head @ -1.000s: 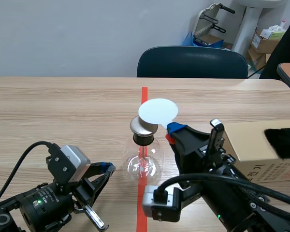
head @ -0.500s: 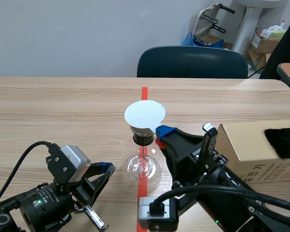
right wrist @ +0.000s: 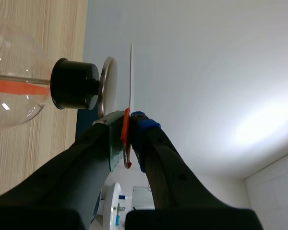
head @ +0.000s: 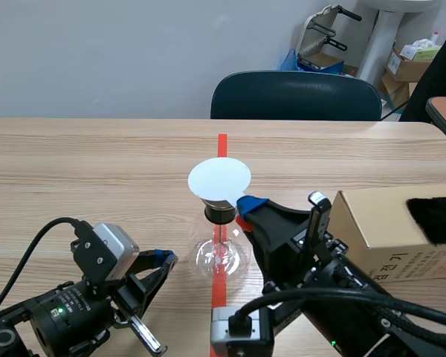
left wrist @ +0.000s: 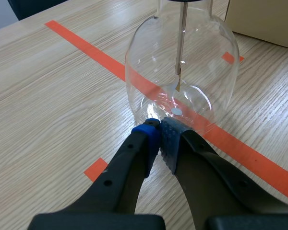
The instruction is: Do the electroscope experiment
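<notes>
I see a long wooden table [head: 97, 163] with a grey wall behind it and a dark chair [head: 297, 97] on the far side. A brown box [head: 390, 223] sits on the table by my right arm.

The glass flask [head: 221, 253] stands in the middle, right on the red tape line [left wrist: 96, 52]. From the scene view, a white disc [head: 219, 180] hides the top of the flask, so I only see a bit of the black stopper [right wrist: 74, 84].

The right wrist view shows more. There is a shiny metal plate [right wrist: 107, 84] on the stopper, and the white disc is just beside it. I cannot tell if they touch. My right gripper [right wrist: 129, 125] is pinching the disc by its orange handle [right wrist: 126, 139].

The left wrist view shows the inside of the flask, with a thin rod [left wrist: 182, 43] hanging down. My left gripper [left wrist: 159, 136] is low on the table, its fingers pressed together with nothing in them, its tip just beside the bottom of the glass.
</notes>
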